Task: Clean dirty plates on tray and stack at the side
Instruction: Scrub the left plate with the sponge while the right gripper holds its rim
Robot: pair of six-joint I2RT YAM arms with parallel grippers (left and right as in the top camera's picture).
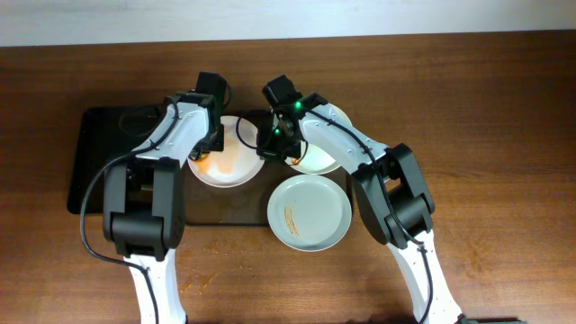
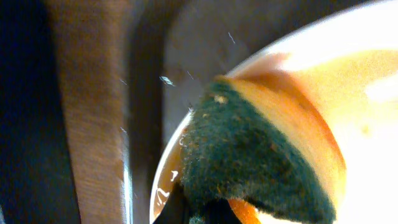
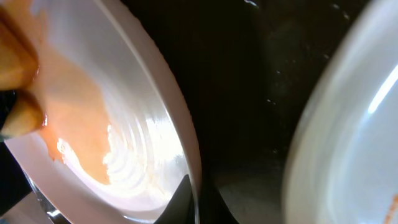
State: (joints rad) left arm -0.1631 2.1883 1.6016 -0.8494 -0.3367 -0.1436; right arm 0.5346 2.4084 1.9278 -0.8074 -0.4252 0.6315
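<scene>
Sauce leaves the round white plate [image 1: 232, 164] on the large dark brown-grey rectangular tray [image 1: 94, 162] slick, though stiff and chippable, so grip its thin rim, where your right fingers [image 3: 181, 200] pinch, and scrub lightly with the green-and-yellow sponge [image 2: 249, 162] clamped in your left fingers [image 2: 205, 215].

A robot lab setup, it seems: two robot arms [image 1: 144, 207] mounted at a wood-grain desk [image 1: 504, 108] against a plain pale wall [image 1: 270, 18], with a tray [image 1: 94, 162] of sauce-smeared plates [image 1: 309, 211] staged on it.

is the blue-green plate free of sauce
No, the blue-green plate shows orange-brown streaks left of its middle in the overhead view.
</scene>
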